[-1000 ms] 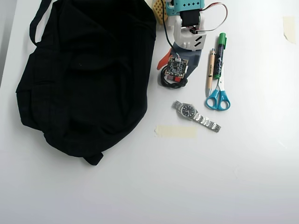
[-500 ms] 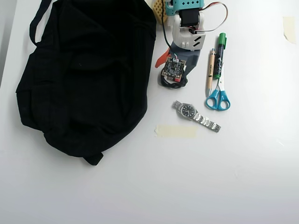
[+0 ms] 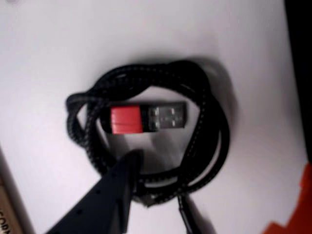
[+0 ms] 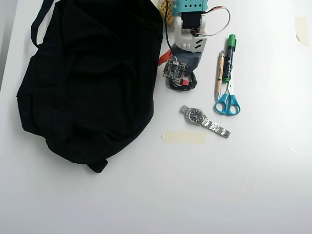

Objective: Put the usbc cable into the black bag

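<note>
Coiled usbc cable (image 3: 204, 131) lies flat near the surface's (image 4: 146, 195) far edge, beside the black bag (image 4: 87, 78), ringing its own red USB plug (image 3: 146, 118). Tool (image 3: 204, 209) hovers above, jaws apart, gripping nothing, seemingly lining up a grasp.

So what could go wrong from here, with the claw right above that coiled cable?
The red-and-black USB plug lies inside the usbc cable coil, so the claw might pinch the plug too. The coil is loose, and a grip on one strand could let it unravel and trail. The black bag lies with its mouth open wide, but the cable may just land on the edge.
</note>
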### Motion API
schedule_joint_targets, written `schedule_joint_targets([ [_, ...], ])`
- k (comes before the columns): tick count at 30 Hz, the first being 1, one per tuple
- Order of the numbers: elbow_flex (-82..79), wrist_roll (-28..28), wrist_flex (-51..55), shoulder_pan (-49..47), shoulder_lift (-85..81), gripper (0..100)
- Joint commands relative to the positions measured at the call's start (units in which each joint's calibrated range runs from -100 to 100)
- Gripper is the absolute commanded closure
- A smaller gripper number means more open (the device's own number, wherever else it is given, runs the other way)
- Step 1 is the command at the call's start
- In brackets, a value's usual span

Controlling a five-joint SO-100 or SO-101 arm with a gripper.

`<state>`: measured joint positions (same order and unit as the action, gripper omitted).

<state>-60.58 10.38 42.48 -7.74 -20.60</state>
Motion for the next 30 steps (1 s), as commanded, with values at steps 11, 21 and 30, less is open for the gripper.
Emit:
schedule_joint_targets([
  [11,-4.74,0.9,-9.06,0.41,0.1,60],
  [21,-5.19,0.42,-8.63,-0.04,0.1,61],
  [30,-4.47,-0.83,-8.37,-1.23,0.1,98],
])
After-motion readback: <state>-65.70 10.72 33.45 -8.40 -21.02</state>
